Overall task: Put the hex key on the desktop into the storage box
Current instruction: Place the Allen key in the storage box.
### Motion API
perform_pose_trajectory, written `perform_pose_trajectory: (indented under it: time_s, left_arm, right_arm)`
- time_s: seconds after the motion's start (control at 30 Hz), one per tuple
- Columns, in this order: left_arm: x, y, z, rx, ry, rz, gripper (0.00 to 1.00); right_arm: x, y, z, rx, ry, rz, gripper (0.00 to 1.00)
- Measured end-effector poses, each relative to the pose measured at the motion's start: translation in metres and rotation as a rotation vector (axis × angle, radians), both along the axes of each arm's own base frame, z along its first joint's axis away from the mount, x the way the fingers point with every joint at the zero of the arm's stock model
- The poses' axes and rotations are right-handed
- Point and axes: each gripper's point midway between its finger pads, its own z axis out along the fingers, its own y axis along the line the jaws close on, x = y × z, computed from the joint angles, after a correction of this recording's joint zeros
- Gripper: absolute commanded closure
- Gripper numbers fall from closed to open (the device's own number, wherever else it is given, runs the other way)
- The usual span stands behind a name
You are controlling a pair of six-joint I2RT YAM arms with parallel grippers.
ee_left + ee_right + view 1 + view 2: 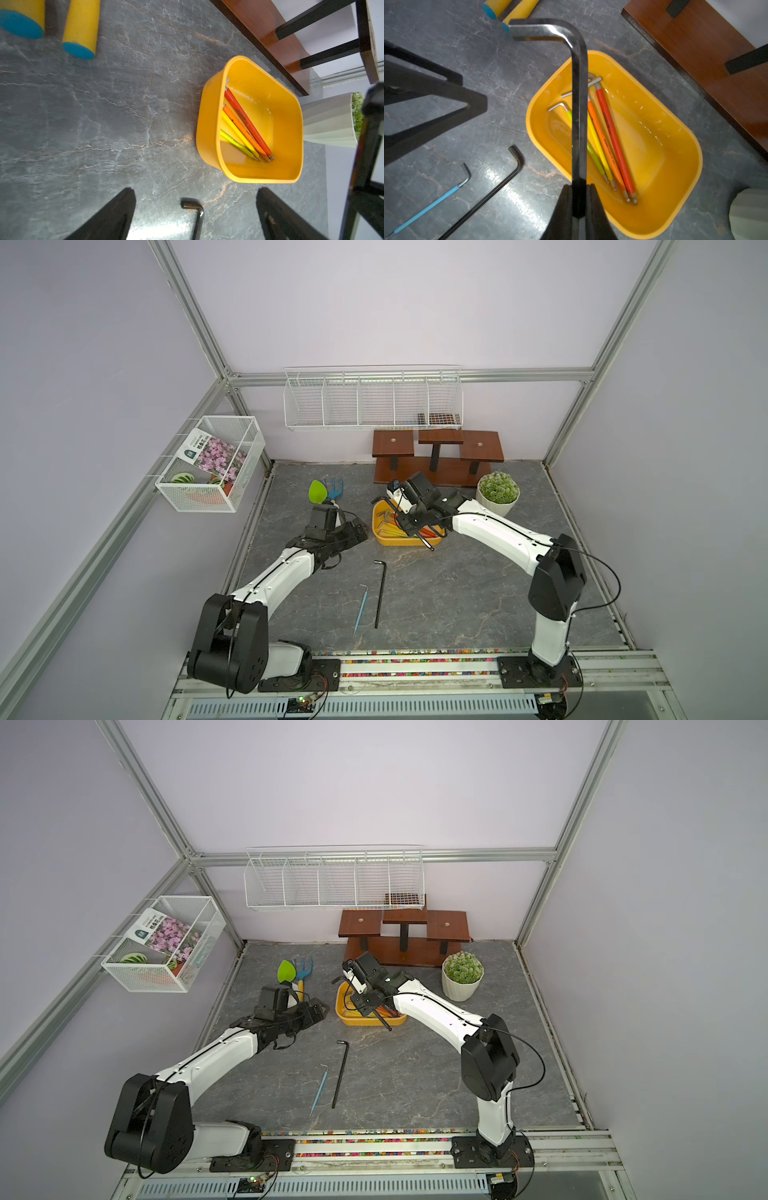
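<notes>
Hovering over the shallow yellow plastic storage box (pixel 670 166), a thick dark steel hex key (pixel 579 104) is clamped in the right tool (pixel 579 199); the drop-off step is judged to be in hand; next, the key needs to be lowered beside the colour-sleeved keys (pixel 613 135) and released; the left tool (pixel 194 192) is held wide apart near a long black hex key (pixel 380 595) lying on the grey marbled desk (pixel 478 601), beside a thin blue-sleeved hex key (pixel 360 610).

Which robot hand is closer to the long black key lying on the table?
Left. The left gripper, fingers open, is just past the black hex key's bent end. The right gripper is farther off, over the storage box, holding a thick hex key.
</notes>
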Motion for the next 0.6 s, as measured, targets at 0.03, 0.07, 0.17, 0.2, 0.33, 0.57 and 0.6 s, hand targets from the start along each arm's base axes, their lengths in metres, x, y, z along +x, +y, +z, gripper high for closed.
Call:
perform_pose_trajectory:
  time_s: [0.03,0.07,0.17,0.2,0.33,0.57,0.6]
  left_arm:
    - [0.002,0.003,-0.001,0.004,0.000,0.007,0.04]
    - [0.003,0.004,-0.003,0.007,0.001,0.011,0.04]
    - [0.006,0.007,-0.009,0.016,0.011,0.015,0.04]
    - [0.006,0.007,-0.011,0.018,0.015,0.016,0.04]
    - [0.007,0.008,-0.017,0.023,0.026,0.014,0.04]
    - [0.008,0.007,-0.022,0.029,0.032,0.010,0.04]
    - [0.008,0.007,-0.023,0.030,0.033,0.009,0.04]
  right_arm:
    - [0.008,-0.001,-0.002,-0.004,-0.003,-0.001,0.96]
    - [0.014,-0.002,-0.005,-0.012,-0.004,0.000,0.97]
    - [0.034,-0.002,-0.015,-0.034,-0.008,0.002,0.97]
    - [0.040,-0.002,-0.019,-0.043,-0.007,0.004,0.97]
    - [0.061,0.001,-0.033,-0.080,-0.009,0.019,0.97]
    - [0.073,0.005,-0.055,-0.148,-0.006,0.085,0.98]
    - [0.072,0.005,-0.056,-0.153,-0.004,0.091,0.98]
